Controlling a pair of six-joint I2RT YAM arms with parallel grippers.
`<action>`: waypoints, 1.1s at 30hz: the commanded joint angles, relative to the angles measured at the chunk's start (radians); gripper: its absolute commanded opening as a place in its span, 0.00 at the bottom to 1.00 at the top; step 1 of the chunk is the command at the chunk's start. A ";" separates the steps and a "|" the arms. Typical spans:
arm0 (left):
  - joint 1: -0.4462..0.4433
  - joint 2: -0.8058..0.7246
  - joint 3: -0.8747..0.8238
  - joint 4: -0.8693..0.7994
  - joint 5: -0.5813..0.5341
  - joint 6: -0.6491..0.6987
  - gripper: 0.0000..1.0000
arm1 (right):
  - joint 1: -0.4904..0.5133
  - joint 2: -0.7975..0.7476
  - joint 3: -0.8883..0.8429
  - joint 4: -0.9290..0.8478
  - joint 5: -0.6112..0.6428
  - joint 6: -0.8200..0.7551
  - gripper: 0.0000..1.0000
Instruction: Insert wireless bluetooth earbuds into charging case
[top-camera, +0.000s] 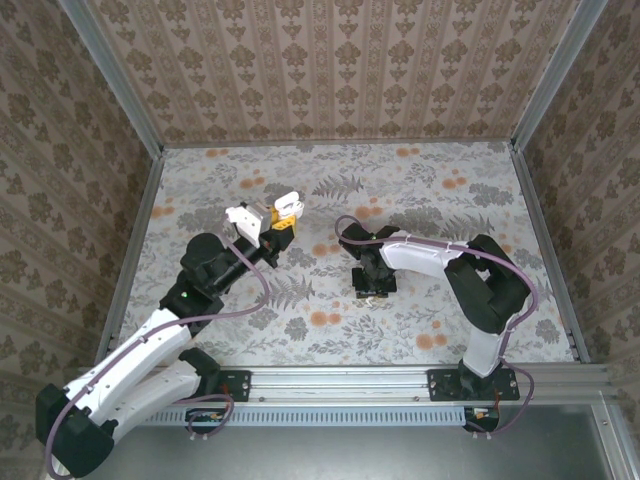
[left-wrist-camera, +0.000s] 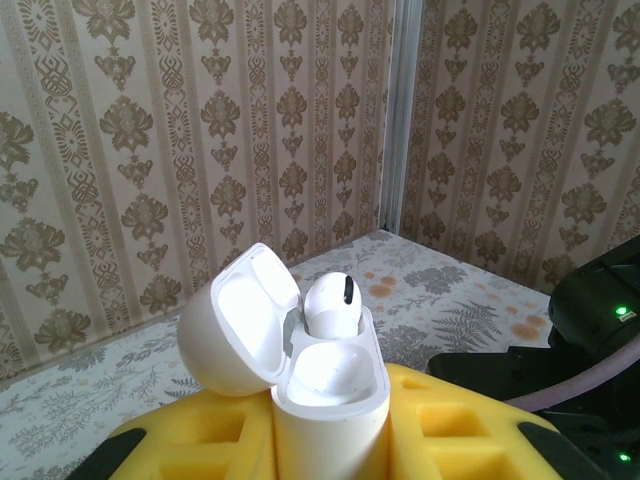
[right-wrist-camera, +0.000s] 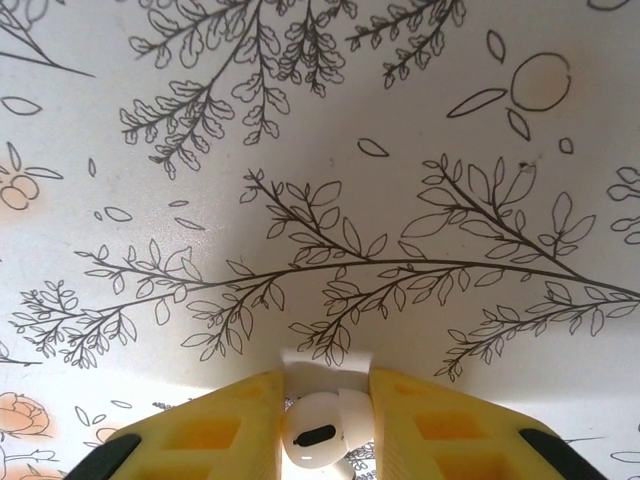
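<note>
The left gripper (left-wrist-camera: 330, 445) clamps the open charging case (left-wrist-camera: 330, 400), with one earbud (left-wrist-camera: 330, 303) seated inside. The right gripper (right-wrist-camera: 320, 420) pinches the other earbud (right-wrist-camera: 315, 435), seemingly just above the table (right-wrist-camera: 300, 150).

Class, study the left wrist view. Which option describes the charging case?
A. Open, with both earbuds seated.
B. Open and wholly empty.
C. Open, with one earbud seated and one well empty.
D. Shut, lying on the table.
C: the charging case, held in the left gripper, has its lid swung back, one earbud seated and the nearer well bare. The right gripper holds the second earbud.
</note>
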 joint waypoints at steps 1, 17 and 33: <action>-0.009 0.016 0.034 0.045 0.011 -0.024 0.27 | -0.002 -0.058 -0.009 -0.017 0.050 0.002 0.28; -0.037 0.176 0.052 0.174 0.068 -0.076 0.27 | -0.040 -0.519 0.018 0.096 0.168 0.001 0.28; -0.087 0.308 0.065 0.294 0.109 -0.075 0.28 | -0.027 -0.675 0.071 0.440 0.087 0.048 0.28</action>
